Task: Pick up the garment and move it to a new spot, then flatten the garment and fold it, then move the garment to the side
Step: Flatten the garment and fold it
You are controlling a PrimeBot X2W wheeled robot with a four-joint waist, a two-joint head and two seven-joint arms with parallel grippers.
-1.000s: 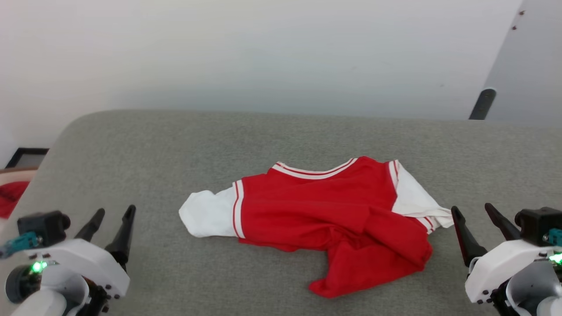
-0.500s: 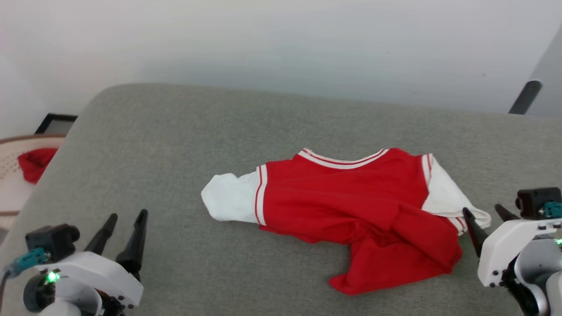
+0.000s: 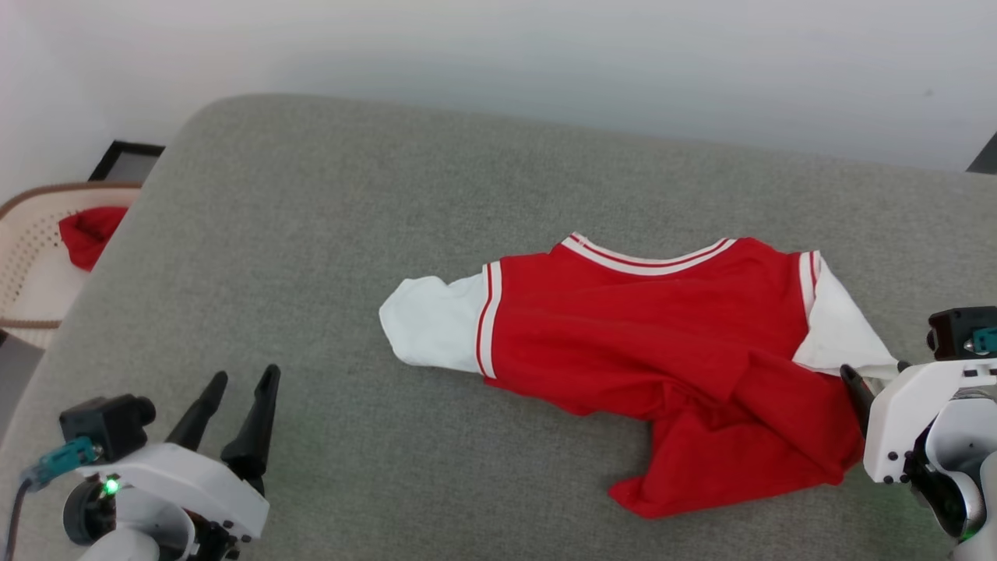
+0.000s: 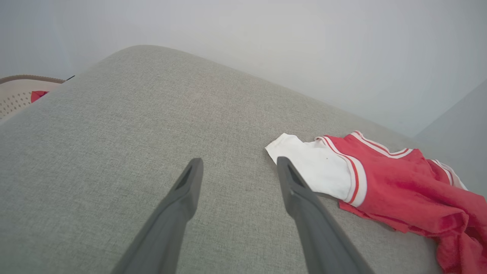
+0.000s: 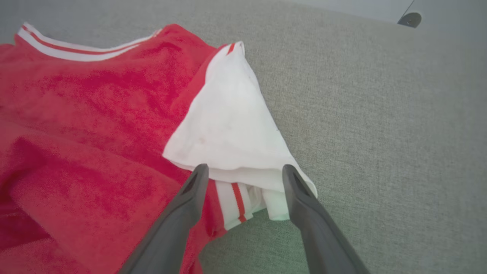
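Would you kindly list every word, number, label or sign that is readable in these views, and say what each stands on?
There is no text that can be read.
The crumpled red jersey shirt with white short sleeves shows plain cloth and striped trim, with no print facing the cameras.
The grey fabric surface and the white perforated basket bear no lettering that I can make out.

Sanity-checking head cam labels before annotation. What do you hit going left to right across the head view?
white basket, with a red cloth in it → left gripper → garment, one white sleeve leading → right gripper, at the garment's other sleeve
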